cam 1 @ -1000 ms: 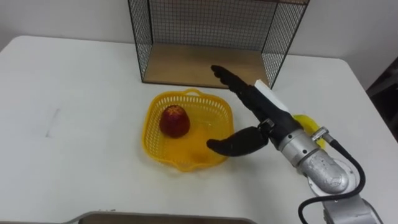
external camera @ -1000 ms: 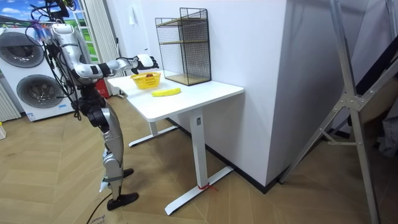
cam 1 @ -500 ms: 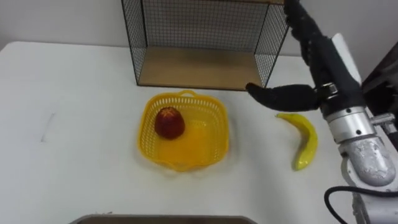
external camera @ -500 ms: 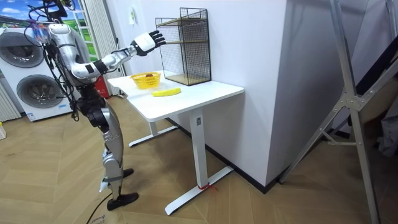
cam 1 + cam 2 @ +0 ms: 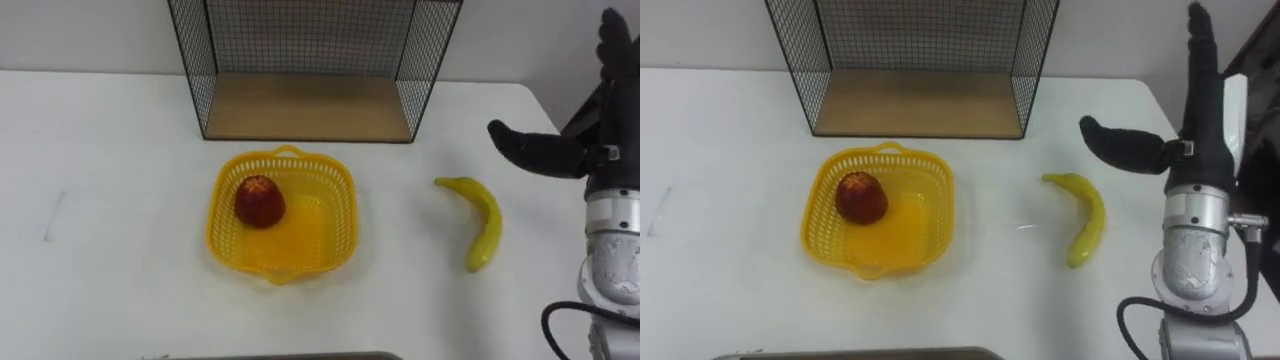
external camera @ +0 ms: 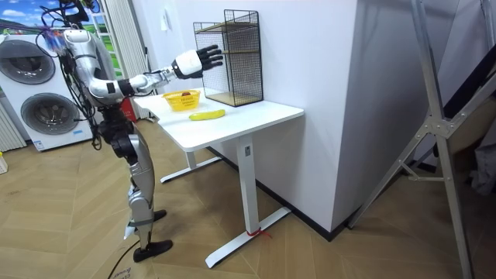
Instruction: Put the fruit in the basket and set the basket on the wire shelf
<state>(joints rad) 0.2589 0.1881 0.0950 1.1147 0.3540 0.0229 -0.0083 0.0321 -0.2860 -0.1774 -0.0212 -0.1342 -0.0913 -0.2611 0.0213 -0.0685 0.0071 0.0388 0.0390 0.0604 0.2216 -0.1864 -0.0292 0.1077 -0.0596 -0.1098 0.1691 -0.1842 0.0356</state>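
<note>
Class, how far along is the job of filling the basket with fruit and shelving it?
Done: the red fruit lies in the basket. In hand: nothing; the right hand hovers open near the banana on the table. Left: banana into the basket, then basket onto the wire shelf.

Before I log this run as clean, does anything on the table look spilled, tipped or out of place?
Nothing spilled or damaged. The basket stands upright with the red fruit inside; only the banana lies loose on the table.
</note>
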